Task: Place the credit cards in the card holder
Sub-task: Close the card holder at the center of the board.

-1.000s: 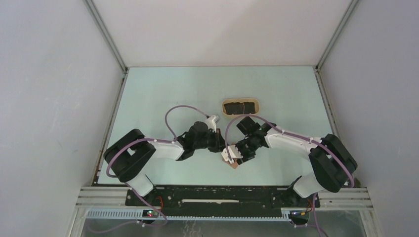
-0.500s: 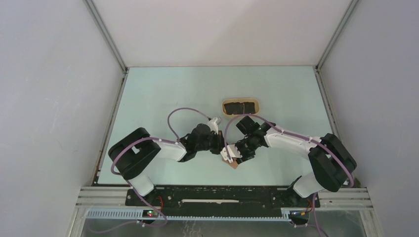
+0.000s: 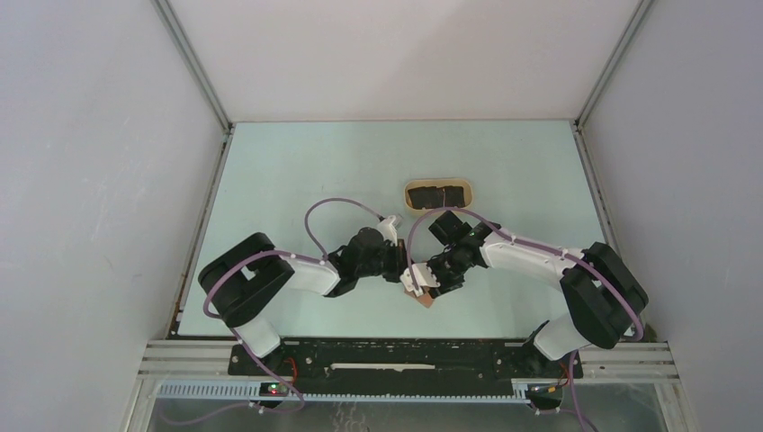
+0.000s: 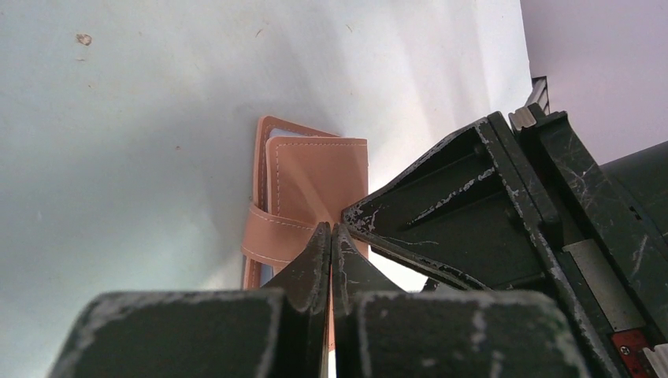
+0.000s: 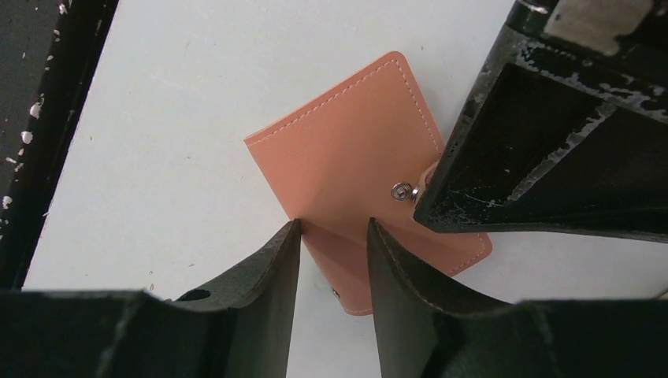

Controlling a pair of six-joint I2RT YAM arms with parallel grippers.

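Left arm is sliding in toward the right one over the last second. The left gripper is now sitting with fingers clenched together, tips right at the strap tab of the card holder. Can't tell whether the tab is actually being pinched.

The right gripper isn't travelling, just tightening a touch. Its fingers are standing about half closed over the holder's near end, which is showing in the gap between them.

My read: the right is bracing while the left is going for the strap. The holder is looking folded shut, so nothing is going in yet. The credit cards are showing in the tray.

Room:
- The snap is sitting just past the right fingertips, touching or nearly touching the left gripper's body. The two grippers are crowding each other there, leaving almost no slack.
- Bare table is opening up beyond the left fingertips, so a peel that way is looking free.
- The tray is lying well beyond both sets of fingers, out of the way.
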